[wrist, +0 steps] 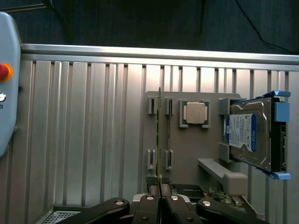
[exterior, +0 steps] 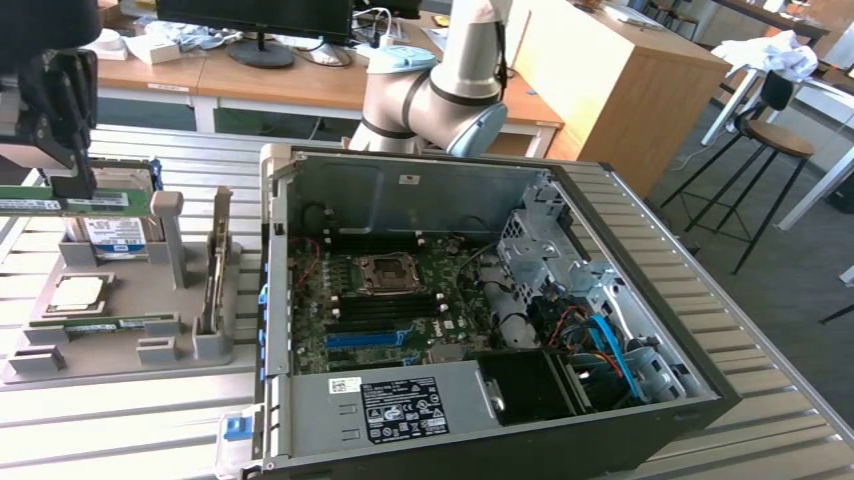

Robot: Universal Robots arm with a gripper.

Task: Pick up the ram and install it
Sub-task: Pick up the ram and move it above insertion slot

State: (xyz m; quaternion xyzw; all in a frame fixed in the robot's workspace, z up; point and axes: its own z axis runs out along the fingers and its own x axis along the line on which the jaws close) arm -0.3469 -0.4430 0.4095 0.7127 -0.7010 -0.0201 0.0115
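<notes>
The long, thin green ram stick [exterior: 54,204] hung in the black gripper [exterior: 76,188], whose fingers were closed tight on its upper edge. In the wrist view the ram [wrist: 160,140] ran edge-on straight out from between them. It appeared lifted clear of the grey moulded parts tray [exterior: 134,290] beneath. The open black-and-silver computer case [exterior: 400,190] lay well apart, toward the exterior view's right. I judged the pick-up done and the carry to the case in hand. Installing it would call for lining the stick's lower edge up with one of the narrow dark memory slots [exterior: 387,310] on the green motherboard, then pressing squarely down.
</notes>
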